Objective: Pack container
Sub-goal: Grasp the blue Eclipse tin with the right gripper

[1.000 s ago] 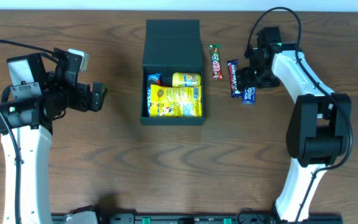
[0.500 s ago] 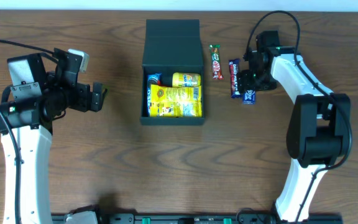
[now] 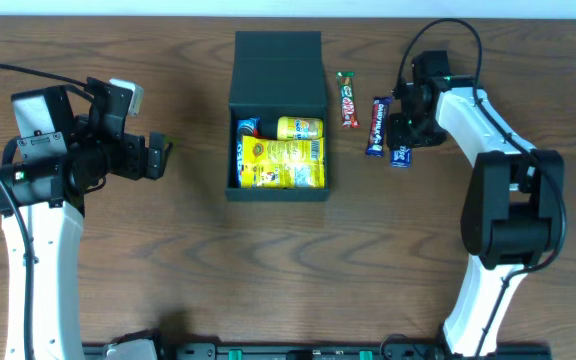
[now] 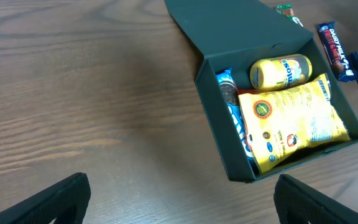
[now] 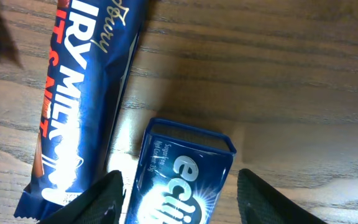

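Observation:
The matte dark green container [image 3: 231, 150] stands open at the table's middle, with its lid [image 3: 278, 65] folded back. Inside lie a yellow packet [image 3: 286, 163], a yellow tube [image 3: 300, 128] and a blue packet [image 3: 247, 127]. It also shows in the left wrist view [image 4: 219, 143]. My right gripper [image 5: 182, 202] is open, with its fingers on either side of a blue mint tin [image 5: 185, 168] that lies on the table [image 3: 400, 155]. A blue chocolate bar [image 3: 376, 127] lies just left of the tin. My left gripper [image 3: 160, 155] is open and empty, well to the left of the container.
A red and green wafer bar [image 3: 347, 99] lies between the container and the blue chocolate bar. Bare wood table lies under my left gripper [image 4: 182, 205].
The blue chocolate bar has tilted, its top end a little further right. My right gripper has shifted slightly over the tin. The left arm has not moved.

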`<move>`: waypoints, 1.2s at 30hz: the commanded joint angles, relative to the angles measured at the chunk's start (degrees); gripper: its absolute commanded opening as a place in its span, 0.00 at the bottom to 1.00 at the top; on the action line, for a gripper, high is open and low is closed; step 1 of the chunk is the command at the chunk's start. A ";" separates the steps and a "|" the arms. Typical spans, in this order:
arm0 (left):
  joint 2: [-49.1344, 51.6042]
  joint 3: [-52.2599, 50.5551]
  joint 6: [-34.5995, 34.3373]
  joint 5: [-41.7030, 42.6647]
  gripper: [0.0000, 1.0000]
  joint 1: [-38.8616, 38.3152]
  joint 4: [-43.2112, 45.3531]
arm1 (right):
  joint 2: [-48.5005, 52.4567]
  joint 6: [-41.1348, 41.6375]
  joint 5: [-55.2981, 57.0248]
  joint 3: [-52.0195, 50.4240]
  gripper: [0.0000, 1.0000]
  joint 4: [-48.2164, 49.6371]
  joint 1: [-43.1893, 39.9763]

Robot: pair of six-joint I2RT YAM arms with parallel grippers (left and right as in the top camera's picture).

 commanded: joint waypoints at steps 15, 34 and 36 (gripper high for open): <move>-0.44 0.17 0.61 0.09 0.95 0.13 -0.26 | 0.33 0.28 0.39 -0.57 0.57 1.84 0.15; -0.44 0.17 0.63 0.28 0.95 0.13 -0.26 | 1.09 0.31 0.37 -0.57 0.36 1.79 0.15; -0.44 0.17 0.61 0.28 0.95 0.13 -0.24 | 1.09 0.31 0.37 -0.55 0.33 1.75 0.15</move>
